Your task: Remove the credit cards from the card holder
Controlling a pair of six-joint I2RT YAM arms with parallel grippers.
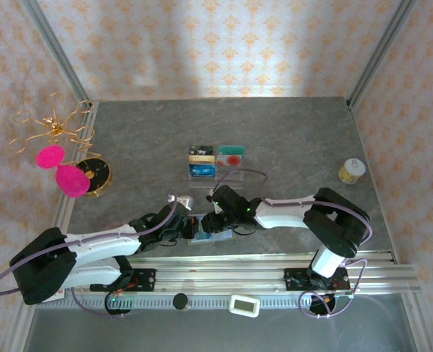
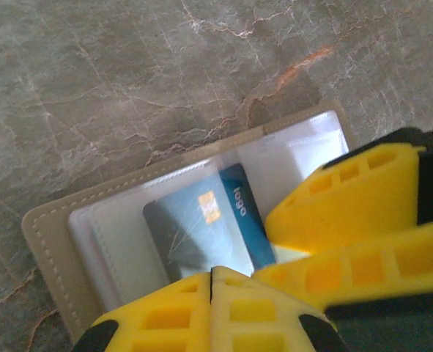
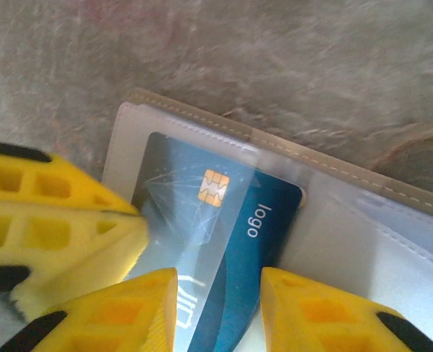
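Writing: the only legible word is "logo", white lettering running along the bright blue card [image 3: 238, 220]. A gold chip [image 3: 215, 187] sits next to it. Print on the items in the clear acrylic tray [image 1: 234, 178] further back on the table [image 1: 143, 139] is too small to read.

Card holder [image 2: 51, 242]: lies open and flat at the near middle of the table, between the two arms. Olive-grey stitched rim, pale clear sleeves inside. The blue card is in it, one half under a clear sleeve and the half with the word showing darker, uncovered.

Right gripper [image 3: 220, 308]: jaws part-open, one yellow finger on each side of the card's near end, the card passing through the gap. The tips seem to rest on the card and lining, but in the right wrist view I cannot tell whether they pinch it.

Left gripper [image 2: 212, 293]: clenched, the two yellow fingers meeting along a thin seam (seen in its own wrist view). Its tip is down on the holder's lining at the card's sleeved end, just beside the right fingers.
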